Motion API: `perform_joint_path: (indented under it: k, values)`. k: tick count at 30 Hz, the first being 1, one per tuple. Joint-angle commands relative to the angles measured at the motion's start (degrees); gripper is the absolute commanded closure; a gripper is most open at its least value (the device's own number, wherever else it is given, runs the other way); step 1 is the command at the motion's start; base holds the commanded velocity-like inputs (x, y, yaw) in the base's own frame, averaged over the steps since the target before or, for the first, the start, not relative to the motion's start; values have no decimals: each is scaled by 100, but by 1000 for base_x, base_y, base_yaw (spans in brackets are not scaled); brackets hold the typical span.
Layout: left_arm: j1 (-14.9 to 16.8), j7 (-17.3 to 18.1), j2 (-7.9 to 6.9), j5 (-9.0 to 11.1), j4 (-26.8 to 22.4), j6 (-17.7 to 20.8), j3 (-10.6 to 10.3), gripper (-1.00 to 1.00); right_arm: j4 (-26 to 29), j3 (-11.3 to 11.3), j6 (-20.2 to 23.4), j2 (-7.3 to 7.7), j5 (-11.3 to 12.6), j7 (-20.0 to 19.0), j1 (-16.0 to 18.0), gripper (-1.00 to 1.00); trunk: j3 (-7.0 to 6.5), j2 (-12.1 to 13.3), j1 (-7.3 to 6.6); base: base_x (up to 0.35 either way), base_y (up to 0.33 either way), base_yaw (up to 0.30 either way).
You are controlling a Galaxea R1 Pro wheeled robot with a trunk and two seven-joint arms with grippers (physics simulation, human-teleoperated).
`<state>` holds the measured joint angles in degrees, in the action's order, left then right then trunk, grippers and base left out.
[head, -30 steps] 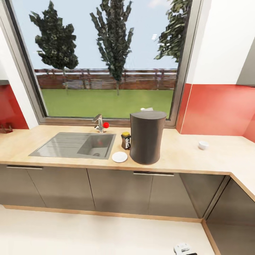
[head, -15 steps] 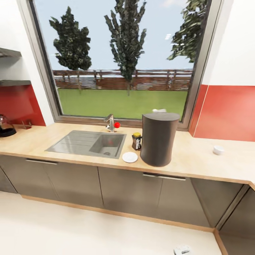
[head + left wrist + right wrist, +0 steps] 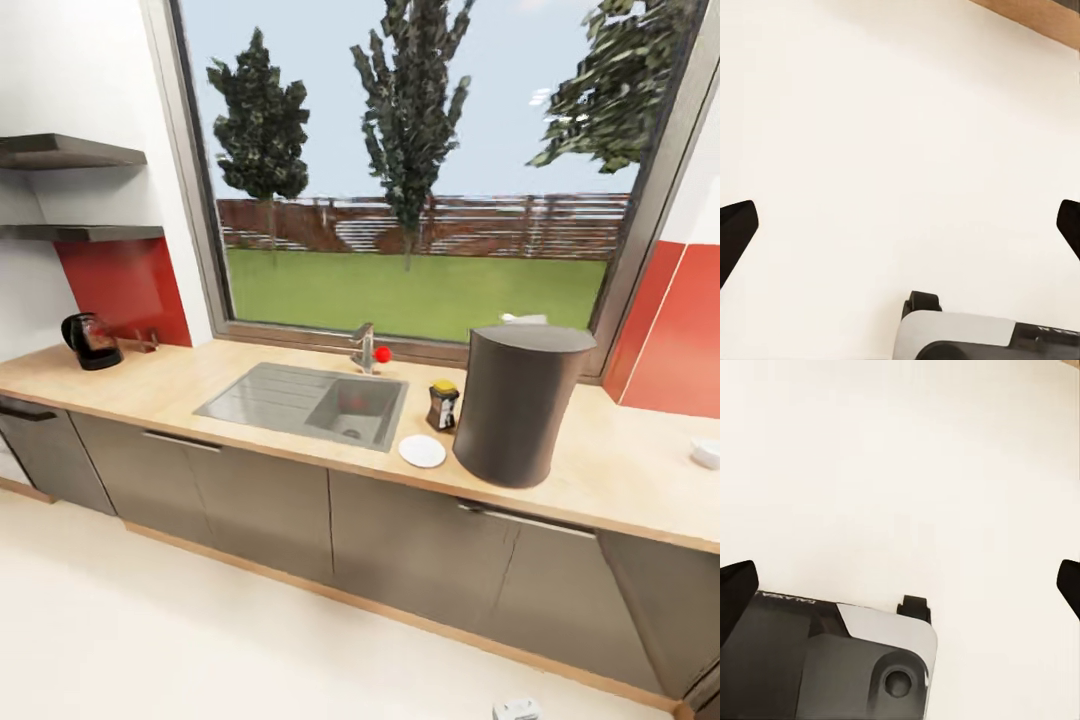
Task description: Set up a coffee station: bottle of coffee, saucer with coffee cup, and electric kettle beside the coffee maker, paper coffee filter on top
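Presently, head view: the coffee maker (image 3: 517,403) stood upright on the kitchen countertop (image 3: 620,470), my bench for this task, to the right of the sink (image 3: 310,400). The bottle of coffee (image 3: 442,405) stood just beside the maker on its sink side, with the saucer (image 3: 422,451) flat on the bench in front of the bottle, near the front edge. That cluster read as deliberate: items gathered around the maker as the station's anchor. The saucer was bare; the coffee cup (image 3: 706,452) sat well apart at the far right of the bench. The electric kettle (image 3: 92,341) stood at the far left end, under the shelves (image 3: 65,152), also well apart from the maker. A small white shape (image 3: 524,319) showed behind the maker's top, perhaps the paper filter; too little visible to tell. Judgement: cup and kettle not yet placed.

Left wrist view: left gripper (image 3: 900,225) spread wide, a dark fingertip (image 3: 735,232) at each side edge, nothing between them, pale floor (image 3: 870,112) beyond. Part of my base (image 3: 982,337) in frame.

Right wrist view: right gripper (image 3: 900,585) likewise wide apart and holding nothing, pointing at the floor. I judged both arms were hanging low for travel rather than for a grasp.
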<state>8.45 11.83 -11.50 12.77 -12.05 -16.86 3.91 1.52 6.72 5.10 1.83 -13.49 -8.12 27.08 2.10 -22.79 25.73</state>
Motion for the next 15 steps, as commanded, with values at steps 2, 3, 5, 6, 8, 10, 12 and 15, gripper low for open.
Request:
perform_joint_path:
  k: [2, 3, 5, 6, 8, 10, 12, 15]
  values:
    - [8, 57, 0, 32, 10, -2, 40, -100, 15, 49, 35, 1, -52, -23, 0, -100, 17, -13, 5, 181, 294, 277]
    - [8, 57, -1, 32, 10, -2, 40, -100, 15, 49, 35, 1, -54, -23, -1, -100, 20, -13, 5, 184, 295, 276]
    - [8, 56, -6, 32, 10, -7, 40, -100, 13, 49, 35, 1, -52, -23, -1, -100, 27, -13, 5, 186, 295, 273]
    - [8, 58, -9, 32, 10, -10, 41, -100, 10, 49, 35, 1, -56, -23, -5, -100, 31, -13, 5, 252, 248, 263]
    - [8, 58, -10, 32, 13, -10, 42, -100, 7, 49, 35, 1, -56, -23, -8, -100, 37, -13, 5, 273, 222, 183]
    - [8, 60, -10, 33, 18, -11, 40, -100, 6, 49, 35, 1, -56, -23, -10, -100, 39, -13, 5, 301, 173, 47]
    - [8, 58, -10, 33, 18, -11, 40, -100, 6, 49, 35, 1, -57, -23, -10, -100, 40, -13, 5, 319, 126, 13]
    - [8, 58, -10, 33, 19, -11, 40, -100, 6, 49, 35, 1, -55, -23, -10, -100, 40, -13, 5, 328, 98, 5]
